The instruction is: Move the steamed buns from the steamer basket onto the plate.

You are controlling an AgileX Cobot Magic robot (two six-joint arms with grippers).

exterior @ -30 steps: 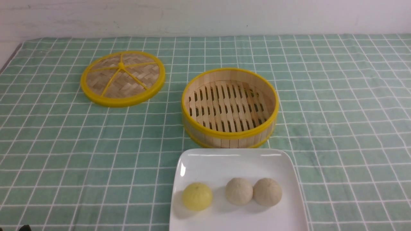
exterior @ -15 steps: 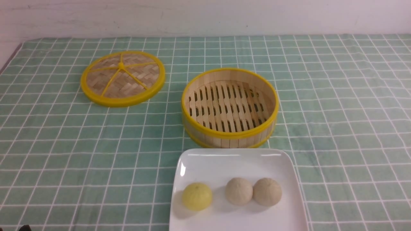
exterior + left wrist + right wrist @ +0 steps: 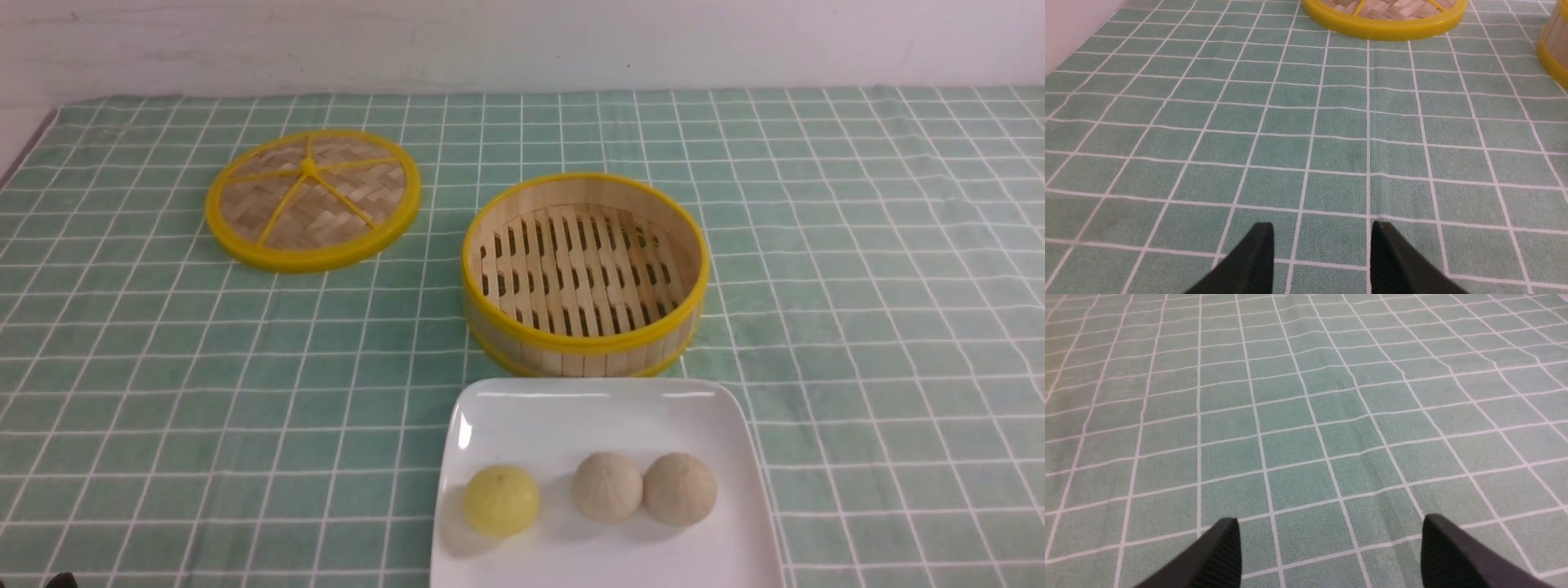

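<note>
The white square plate [image 3: 571, 416] lies at the near middle of the table. On it sit three steamed buns: a pale yellow one [image 3: 501, 500] and two beige ones [image 3: 606, 487] [image 3: 680, 487] side by side. The bamboo steamer basket [image 3: 584, 273] stands just behind the plate with nothing in it; its edge shows in the left wrist view [image 3: 1551, 45]. My left gripper [image 3: 1322, 232] is open and empty over bare cloth. My right gripper [image 3: 1331, 526] is open wide and empty over bare cloth. Only the tip of my left gripper shows in the front view, at the bottom left corner.
The flat woven lid with yellow rim and spokes [image 3: 312, 198] lies at the back left, also in the left wrist view [image 3: 1384, 20]. A green checked cloth [image 3: 857, 269] covers the table. A white wall runs along the back.
</note>
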